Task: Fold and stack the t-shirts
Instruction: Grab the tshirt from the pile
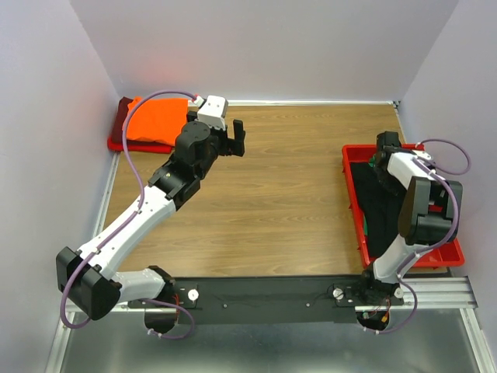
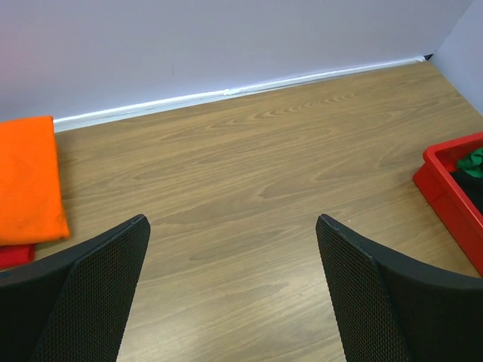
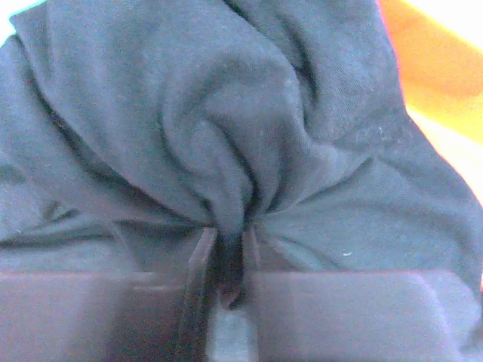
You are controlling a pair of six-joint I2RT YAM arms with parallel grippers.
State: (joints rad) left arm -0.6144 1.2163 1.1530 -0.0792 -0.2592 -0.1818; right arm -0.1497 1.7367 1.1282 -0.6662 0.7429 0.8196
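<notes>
The black t-shirt [image 1: 382, 221] lies crumpled in the red bin [image 1: 352, 198] at the right. My right gripper [image 1: 382, 172] reaches down into that bin. In the right wrist view its fingers [image 3: 201, 260] stand close together, shut on a bunched fold of the black t-shirt [image 3: 226, 113]; the gripper [image 3: 225, 243] fills the bottom of that view. A bit of green t-shirt [image 1: 373, 163] [image 2: 474, 162] shows at the bin's far end. The orange t-shirt [image 1: 155, 118] [image 2: 26, 181] lies folded at the far left on dark red cloth [image 1: 123, 110]. My left gripper [image 1: 238, 138] [image 2: 232, 220] hangs open over bare wood, right of the orange t-shirt.
The wooden table [image 1: 287, 194] is walled at the back and on both sides. The red bin [image 2: 447, 181] hugs the right wall. A purple cable [image 1: 136, 116] loops over the orange t-shirt from the left arm.
</notes>
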